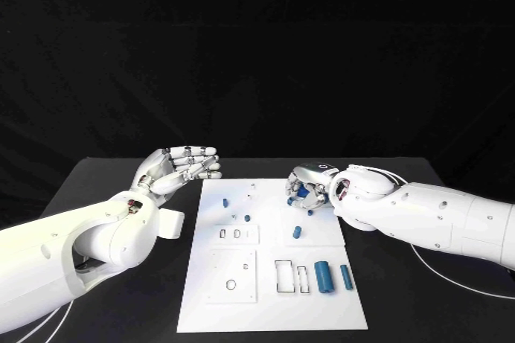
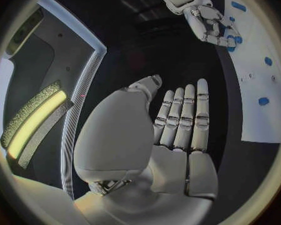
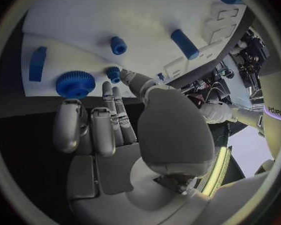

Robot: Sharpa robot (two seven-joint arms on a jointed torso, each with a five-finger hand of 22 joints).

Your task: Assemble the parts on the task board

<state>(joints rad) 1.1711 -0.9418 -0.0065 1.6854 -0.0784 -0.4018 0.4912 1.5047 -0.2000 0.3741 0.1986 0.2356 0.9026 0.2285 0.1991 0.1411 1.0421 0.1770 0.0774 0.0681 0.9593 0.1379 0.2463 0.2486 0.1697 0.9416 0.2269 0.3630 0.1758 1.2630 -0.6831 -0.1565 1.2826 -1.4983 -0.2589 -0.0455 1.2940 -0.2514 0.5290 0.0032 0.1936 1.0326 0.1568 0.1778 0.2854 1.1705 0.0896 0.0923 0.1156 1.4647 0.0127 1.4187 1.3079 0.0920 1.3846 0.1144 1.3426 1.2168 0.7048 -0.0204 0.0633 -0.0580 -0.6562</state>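
Observation:
The white task board [image 1: 274, 298] lies in the middle of the table. My right hand [image 1: 311, 188] is low over its far right part, fingers pointing at a blue gear [image 3: 75, 83] that lies on the board just past the fingertips. The thumb tip and one fingertip [image 3: 107, 87] meet at a small blue peg [image 3: 113, 74]; whether they pinch it is unclear. My left hand [image 1: 177, 168] is raised beside the board's far left corner, fingers straight and holding nothing. Two blue cylinders [image 1: 322, 276] lie at the near right, and small blue pegs [image 1: 226, 203] stand further back.
A blue bar [image 3: 37, 63], another peg [image 3: 118, 45] and a cylinder [image 3: 184, 44] lie on the board beyond my right hand. Raised white blocks with slots [image 1: 232, 274] occupy the board's near half. Black table [image 1: 118, 179] surrounds the board.

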